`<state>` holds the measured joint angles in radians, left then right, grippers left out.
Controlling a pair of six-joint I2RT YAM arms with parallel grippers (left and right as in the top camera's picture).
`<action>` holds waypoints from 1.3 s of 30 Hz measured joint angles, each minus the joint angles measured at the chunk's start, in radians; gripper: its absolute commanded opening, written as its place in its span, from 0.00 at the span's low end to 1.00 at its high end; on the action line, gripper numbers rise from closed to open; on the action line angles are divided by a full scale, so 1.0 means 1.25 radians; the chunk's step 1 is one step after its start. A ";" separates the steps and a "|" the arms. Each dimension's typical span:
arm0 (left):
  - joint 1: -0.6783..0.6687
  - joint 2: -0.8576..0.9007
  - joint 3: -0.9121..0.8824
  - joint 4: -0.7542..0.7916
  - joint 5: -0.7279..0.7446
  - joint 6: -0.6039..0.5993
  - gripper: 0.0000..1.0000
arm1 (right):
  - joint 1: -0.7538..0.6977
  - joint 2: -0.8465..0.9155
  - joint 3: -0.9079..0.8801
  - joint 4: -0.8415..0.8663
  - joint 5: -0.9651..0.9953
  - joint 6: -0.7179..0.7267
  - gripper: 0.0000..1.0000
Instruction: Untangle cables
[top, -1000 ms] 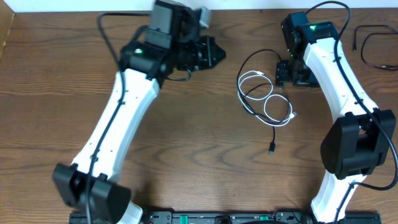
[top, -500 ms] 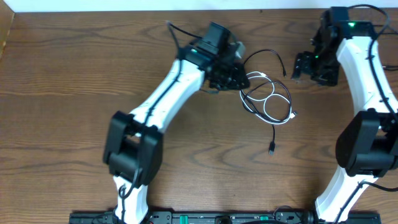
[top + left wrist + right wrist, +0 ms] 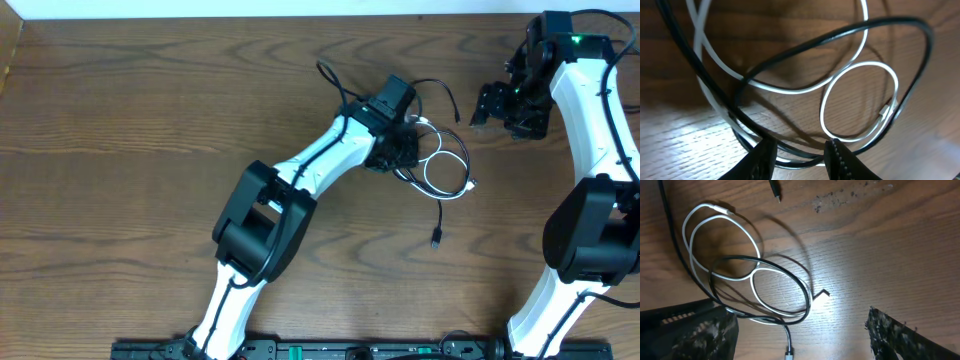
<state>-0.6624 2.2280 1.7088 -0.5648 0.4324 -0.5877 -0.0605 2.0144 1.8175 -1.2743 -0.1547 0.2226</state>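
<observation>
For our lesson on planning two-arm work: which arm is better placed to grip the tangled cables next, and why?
Left, probably. The left end effector is open over the tangle, the black cable and white cable passing between its fingers. The right end effector, also open, hangs to one side, touching neither.

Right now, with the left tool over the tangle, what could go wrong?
Black cable and white cable both cross between the fingers of the open left tool, so closing may pinch both and drag the whole tangle. The right tool hangs open off to the side, pinning nothing, so a pull may slide the bundle instead of loosening it.
</observation>
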 measured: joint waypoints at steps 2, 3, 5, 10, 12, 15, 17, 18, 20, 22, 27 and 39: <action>-0.008 0.002 0.000 -0.003 -0.014 -0.013 0.36 | 0.000 0.000 0.000 -0.001 -0.002 0.000 0.79; -0.011 0.003 0.000 -0.005 -0.021 -0.018 0.36 | 0.000 0.000 0.000 -0.001 -0.002 0.000 0.79; -0.017 0.003 0.000 -0.005 -0.037 -0.031 0.36 | 0.000 0.000 0.000 -0.001 -0.002 0.000 0.79; -0.021 0.003 0.000 -0.005 -0.060 -0.049 0.36 | 0.000 0.000 0.000 -0.003 -0.003 0.000 0.79; -0.021 0.003 -0.003 -0.005 -0.071 -0.055 0.36 | 0.000 0.000 0.000 -0.003 -0.003 0.000 0.79; -0.023 0.003 -0.025 0.003 -0.099 -0.058 0.36 | 0.000 0.000 0.000 -0.003 -0.003 0.000 0.79; -0.026 0.003 -0.036 0.013 -0.109 -0.060 0.36 | 0.000 0.000 0.000 -0.003 -0.003 0.000 0.79; -0.027 0.003 -0.037 0.015 -0.113 -0.060 0.35 | 0.000 0.000 0.000 -0.003 -0.003 0.000 0.79; -0.031 0.003 -0.038 0.027 -0.120 -0.060 0.25 | 0.000 0.000 0.000 -0.004 -0.003 0.000 0.79; -0.034 0.003 -0.038 0.037 -0.126 -0.065 0.07 | 0.000 0.000 0.000 -0.007 -0.003 0.000 0.79; -0.035 0.000 -0.038 0.036 -0.140 -0.027 0.07 | 0.001 0.000 0.000 -0.009 -0.026 -0.035 0.72; 0.017 -0.453 -0.014 0.016 -0.141 0.080 0.08 | 0.001 -0.071 -0.002 -0.002 -0.435 -0.291 0.81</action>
<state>-0.6415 1.6623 1.6909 -0.5449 0.2565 -0.4877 -0.0593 1.9251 1.8156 -1.2770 -0.6979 -0.1406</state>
